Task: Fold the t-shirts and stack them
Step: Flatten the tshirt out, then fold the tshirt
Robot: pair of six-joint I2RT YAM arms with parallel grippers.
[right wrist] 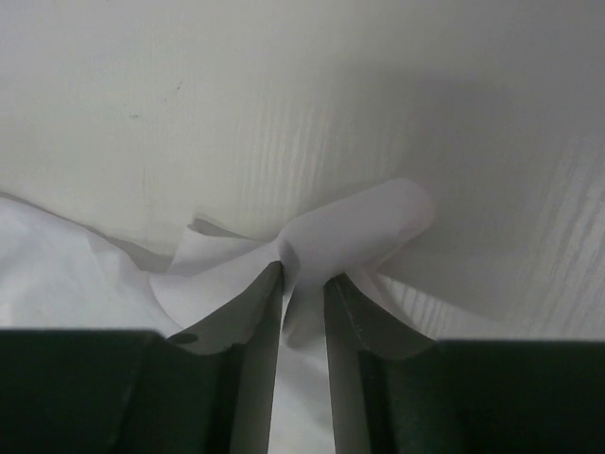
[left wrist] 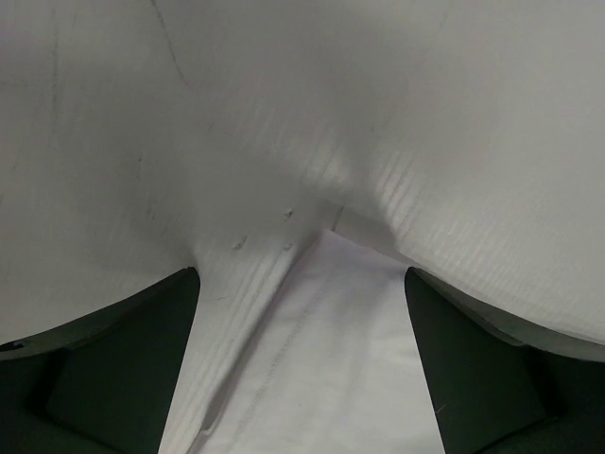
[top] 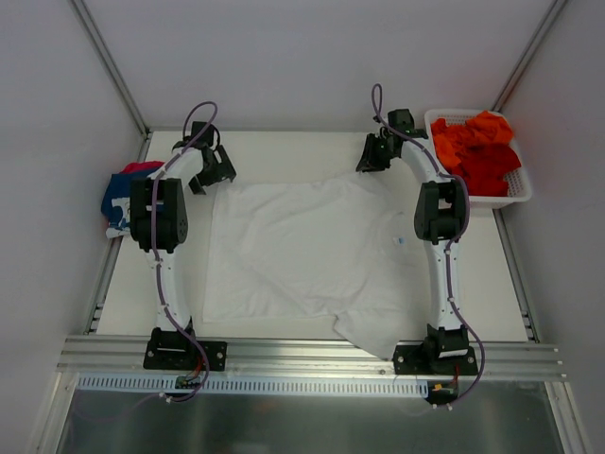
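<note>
A plain white t-shirt (top: 302,251) lies spread flat on the table between the arms. My left gripper (top: 214,173) is over the shirt's far left corner. In the left wrist view it (left wrist: 302,293) is open, its jaws wide apart, with that corner of the white cloth (left wrist: 331,340) lying between them, untouched. My right gripper (top: 371,158) is at the shirt's far right corner. In the right wrist view it (right wrist: 303,279) is shut on a bunched fold of the white t-shirt (right wrist: 354,227). Orange and red t-shirts (top: 477,151) lie heaped in the basket. A navy and a pink-red t-shirt (top: 123,197) lie at the left edge.
A white lattice basket (top: 518,194) stands at the back right corner, close to the right arm. Grey walls and metal frame rails enclose the table (top: 284,156) on three sides. The shirt's near hem hangs toward the front rail (top: 312,352).
</note>
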